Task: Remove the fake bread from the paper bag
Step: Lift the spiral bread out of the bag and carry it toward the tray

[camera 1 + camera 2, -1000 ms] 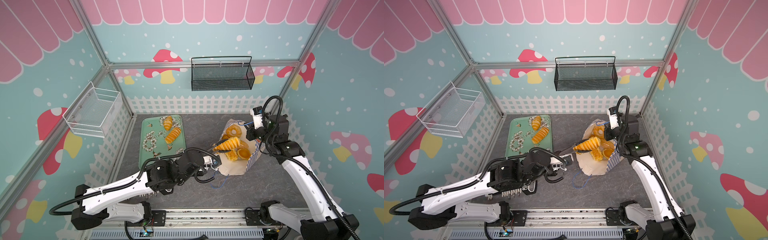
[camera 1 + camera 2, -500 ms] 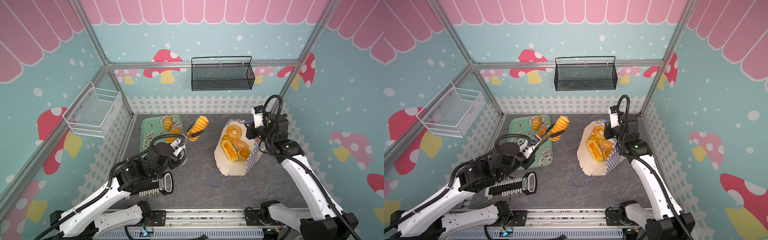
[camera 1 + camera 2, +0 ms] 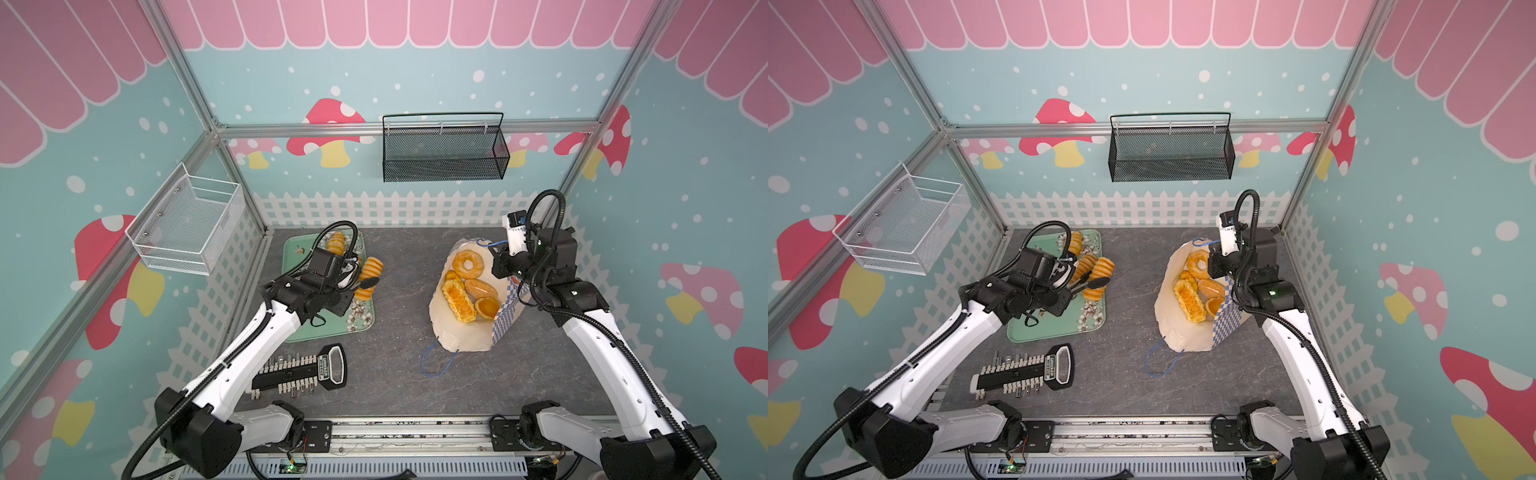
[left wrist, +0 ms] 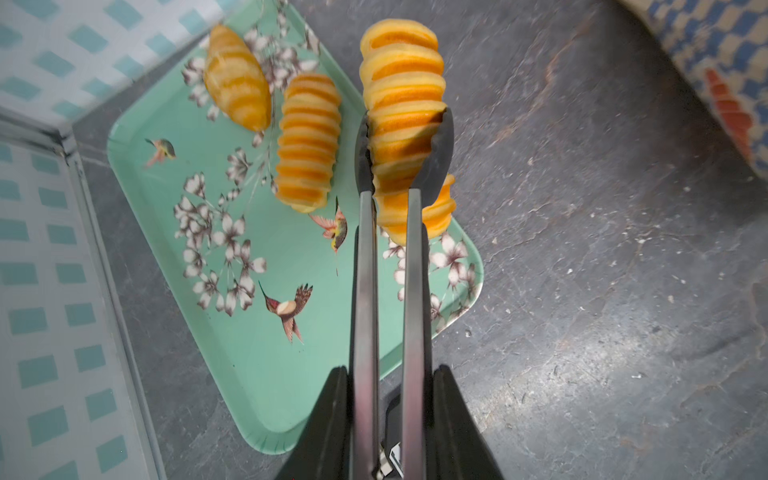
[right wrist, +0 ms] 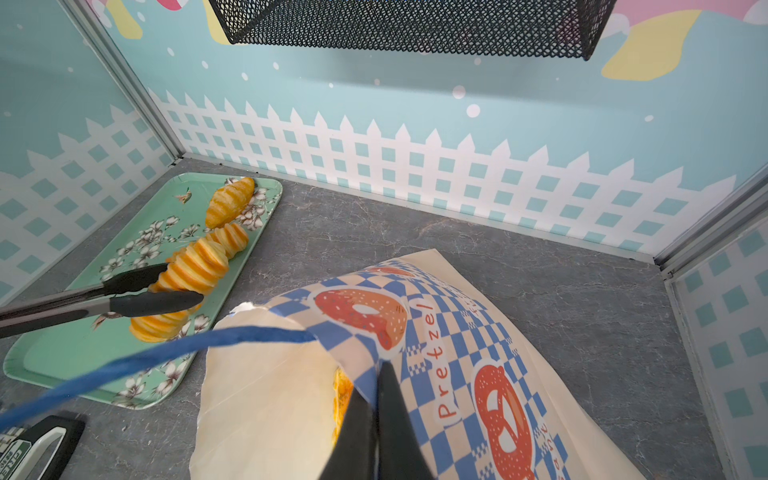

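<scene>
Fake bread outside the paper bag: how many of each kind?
Ribbed loaves: 2, the lying loaf on the tray and the held loaf in the tongs
Croissants: 1, the croissant on the tray
Total: 3

Two ribbed loaves (image 4: pixel 402 83) (image 4: pixel 308 141), one croissant (image 4: pixel 237 79)

Teal mushroom-print walls (image 3: pixel 415 83), white picket-fence trim (image 3: pixel 374 208), grey stone-look floor (image 3: pixel 519 374), black mesh basket (image 3: pixel 444 153), white wire basket (image 3: pixel 187 224).

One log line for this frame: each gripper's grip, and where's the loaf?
left gripper shut on tongs | tongs clamp ribbed loaf above tray edge | right gripper shut on paper bag rim
</scene>
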